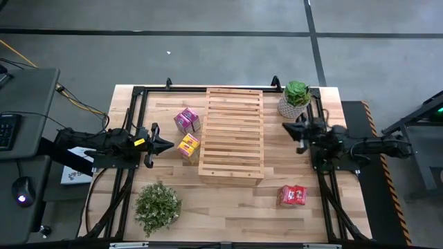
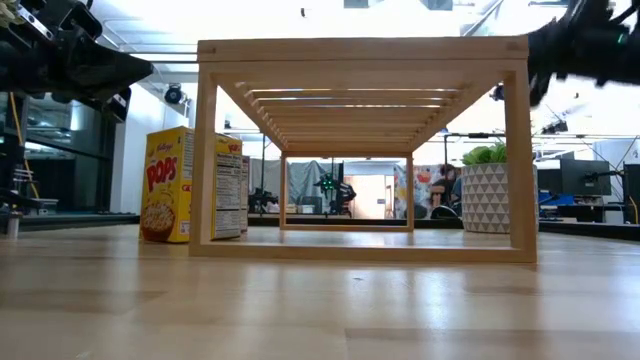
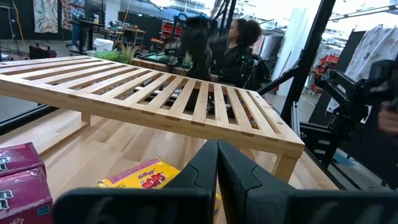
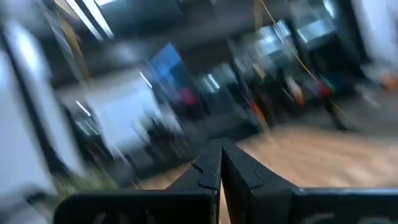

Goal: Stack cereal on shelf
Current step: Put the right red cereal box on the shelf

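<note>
Left gripper [image 1: 168, 145] pinched together, empty, the yellow Corn Pops box [image 1: 188, 146] just ahead; right gripper [image 1: 286, 127] likewise together beside the shelf [image 1: 232, 131].

Potted plant in white patterned pot [image 1: 295, 99] at table's [image 1: 228, 207] far corner, loose leafy bush [image 1: 157, 205] near front edge

The yellow cereal box [image 2: 168, 186] standing on the surface just beside the shelf [image 2: 362, 150] reads "Kellogg's" and "POPS" in red on its front; its side panel carries a printed table too small to read.
</note>
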{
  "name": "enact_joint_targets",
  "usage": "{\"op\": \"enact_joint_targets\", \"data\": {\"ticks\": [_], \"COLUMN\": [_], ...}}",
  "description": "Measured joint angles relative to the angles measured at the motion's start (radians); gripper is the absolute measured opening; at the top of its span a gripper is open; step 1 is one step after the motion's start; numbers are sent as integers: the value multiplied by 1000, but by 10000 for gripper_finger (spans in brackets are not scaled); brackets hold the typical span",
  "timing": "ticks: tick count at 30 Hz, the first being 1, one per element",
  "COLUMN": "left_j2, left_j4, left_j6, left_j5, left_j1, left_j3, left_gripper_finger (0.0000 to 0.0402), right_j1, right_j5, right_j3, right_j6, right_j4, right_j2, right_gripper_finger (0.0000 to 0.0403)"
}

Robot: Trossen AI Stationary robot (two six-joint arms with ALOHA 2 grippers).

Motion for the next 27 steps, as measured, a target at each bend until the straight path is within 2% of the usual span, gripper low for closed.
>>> {"op": "enact_joint_targets", "data": {"ticks": [2,5,8,11,15,19,24,27], "left_j2": [0,0,0,0,0,0,0,0], "left_j4": [0,0,0,0,0,0,0,0], "left_j6": [0,0,0,0,0,0,0,0], "left_j5": [0,0,0,0,0,0,0,0], "left_j1": [0,0,0,0,0,0,0,0], "left_j3": [0,0,0,0,0,0,0,0], "left_gripper_finger": [3,3,3,3,3,3,3,3], "right_j1": [1,1,1,1,1,1,9,73], "right_j5": [-66,-117,-102,-101,-121,-196,-280,-295], "right_j3": [2,47,121,224,441,700,989,1067], "right_j6": [12,11,7,-29,-48,46,289,457], "right_j4": [137,157,117,9,-322,-751,-1345,-1587], "right_j2": [24,77,154,239,339,450,604,678], "right_gripper_finger": [2,21,69,137,238,312,335,336]}}
